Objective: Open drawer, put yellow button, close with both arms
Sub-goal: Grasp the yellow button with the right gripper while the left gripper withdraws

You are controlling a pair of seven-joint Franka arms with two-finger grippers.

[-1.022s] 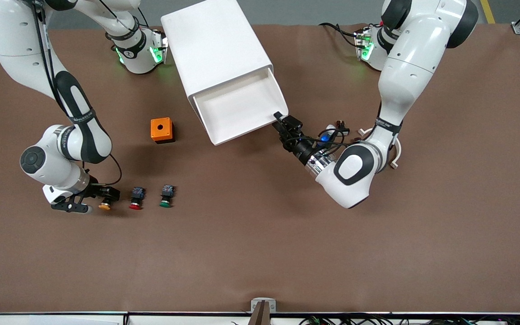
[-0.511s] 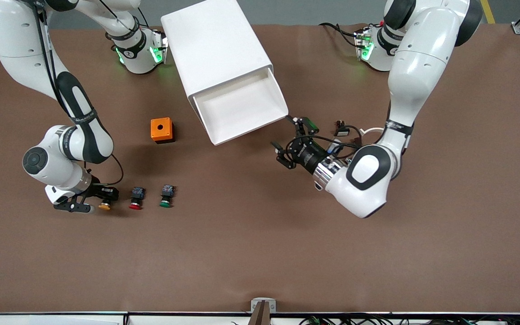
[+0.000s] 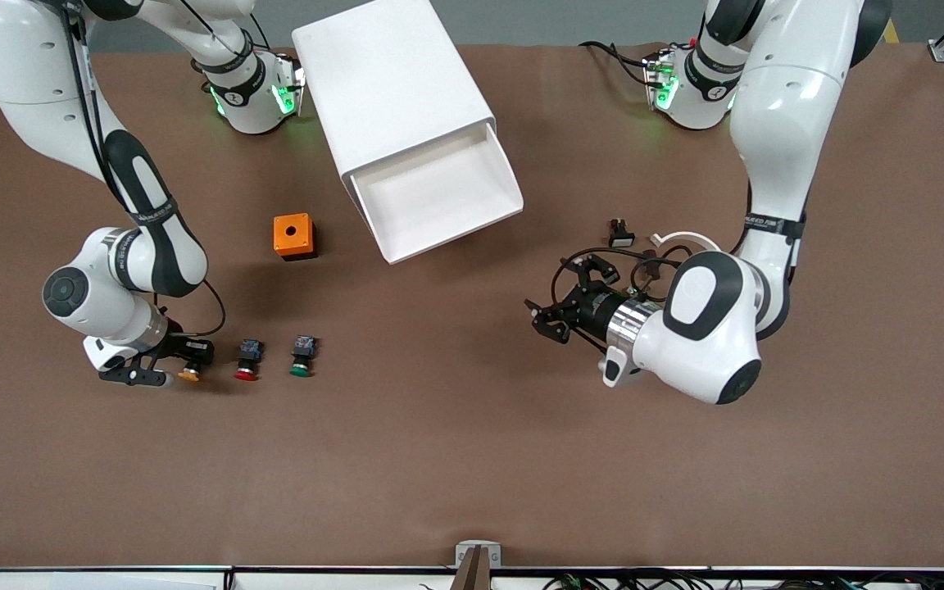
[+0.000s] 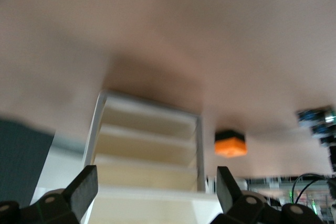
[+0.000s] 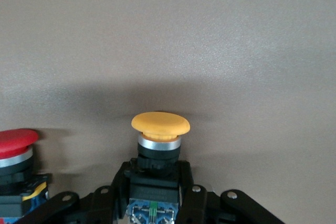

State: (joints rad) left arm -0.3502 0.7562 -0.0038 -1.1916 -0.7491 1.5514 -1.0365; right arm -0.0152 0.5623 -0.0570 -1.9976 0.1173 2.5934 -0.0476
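Jaws of the right gripper [image 3: 181, 354]: closed onto the black body of the yellow button [image 5: 160, 124], which lies on its side on the table [image 3: 472, 459] near the edge at the right arm's end, cap toward the front camera, long axis in line with the fingers. Beside it, toward the table's middle: red button [image 3: 247, 360], green button [image 3: 302, 358], orange box [image 3: 292, 236]. Left gripper [image 3: 560, 315]: spread wide, empty, over bare table clear of the drawer [image 3: 437, 197], which stands pulled open from the cabinet [image 3: 390, 90] toward the table's middle. Right arm is far nearer the button.
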